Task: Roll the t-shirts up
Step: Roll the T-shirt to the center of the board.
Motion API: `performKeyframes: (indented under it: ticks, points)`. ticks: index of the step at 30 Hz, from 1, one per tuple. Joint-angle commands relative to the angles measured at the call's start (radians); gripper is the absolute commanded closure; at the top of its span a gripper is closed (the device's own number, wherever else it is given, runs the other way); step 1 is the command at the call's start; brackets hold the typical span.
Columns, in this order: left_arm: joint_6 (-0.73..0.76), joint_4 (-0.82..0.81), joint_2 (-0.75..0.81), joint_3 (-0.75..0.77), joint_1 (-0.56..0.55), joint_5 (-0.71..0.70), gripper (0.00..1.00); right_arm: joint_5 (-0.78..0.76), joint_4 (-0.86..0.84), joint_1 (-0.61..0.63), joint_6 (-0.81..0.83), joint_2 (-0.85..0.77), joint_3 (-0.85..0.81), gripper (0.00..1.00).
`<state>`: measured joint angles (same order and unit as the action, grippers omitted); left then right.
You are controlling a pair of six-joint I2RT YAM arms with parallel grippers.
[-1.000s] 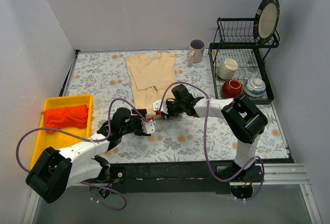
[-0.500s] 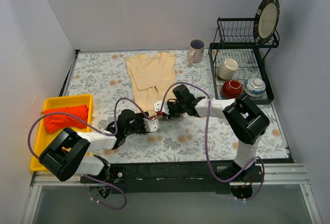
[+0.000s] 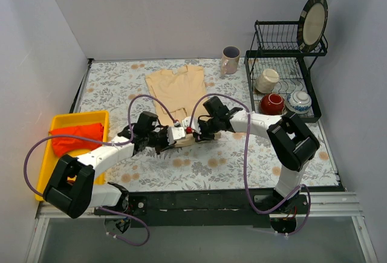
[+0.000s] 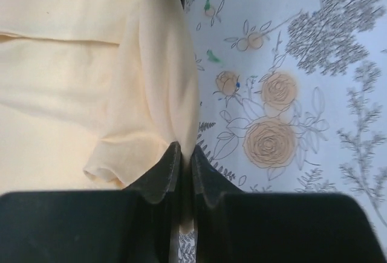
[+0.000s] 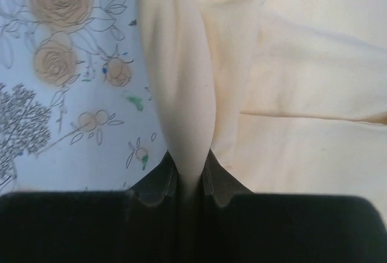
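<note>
A pale beige t-shirt (image 3: 175, 87) lies on the flowered tablecloth, its collar end toward the back wall. At the shirt's near edge my left gripper (image 3: 176, 135) is shut on a fold of the cloth. Seen from the left wrist, the beige fold (image 4: 166, 87) rises from between the black fingers (image 4: 158, 175). My right gripper (image 3: 192, 131) is shut on the same hem just to the right of it. From the right wrist, a bulging roll of cloth (image 5: 181, 106) is pinched between the fingers (image 5: 221, 184). The two grippers sit nearly tip to tip.
A yellow tray (image 3: 60, 166) with an orange-red cloth (image 3: 75, 137) sits at the left edge. A mug (image 3: 230, 60) stands at the back. A black dish rack (image 3: 281, 78) at the right holds a plate (image 3: 314, 21), a cup and bowls.
The left gripper has shut on the shirt's near hem. The shirt's near edge is pulled up and its body has shifted slightly left. The right gripper stays shut.
</note>
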<state>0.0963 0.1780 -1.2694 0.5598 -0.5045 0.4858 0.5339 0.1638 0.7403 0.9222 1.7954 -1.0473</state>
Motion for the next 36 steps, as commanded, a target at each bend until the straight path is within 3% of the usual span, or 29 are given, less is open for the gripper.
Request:
performKeyframes:
  ticks: [1, 4, 7, 15, 21, 31, 36]
  points:
    - [-0.034, 0.498, -0.008, 0.162, 0.095, 0.222, 1.00, 0.066, 0.472, -0.019, 0.096, -0.019, -0.127, 0.94]
    - [0.034, 0.685, -0.090, 0.273, 0.139, 0.325, 1.00, 0.116, 0.696, -0.030, 0.156, 0.002, -0.215, 0.94]
    - [0.074, 0.811, -0.184, 0.334, 0.152, 0.361, 1.00, 0.144, 0.813, -0.035, 0.190, 0.045, -0.298, 0.94]
    - [0.057, 0.792, -0.272, 0.361, 0.185, 0.379, 1.00, 0.199, 1.040, -0.097, 0.205, 0.247, -0.505, 0.96]
    - [0.060, 0.805, -0.392, 0.420, 0.218, 0.372, 0.98, 0.253, 1.134, -0.142, 0.201, 0.428, -0.710, 0.96]
    - [0.085, 0.802, -0.527, 0.488, 0.273, 0.321, 0.92, 0.258, 1.142, -0.150, 0.210, 0.574, -0.844, 0.96]
    - [0.095, 0.798, -0.503, 0.485, 0.293, 0.251, 0.75, 0.262, 1.143, -0.150, 0.205, 0.660, -0.943, 0.95]
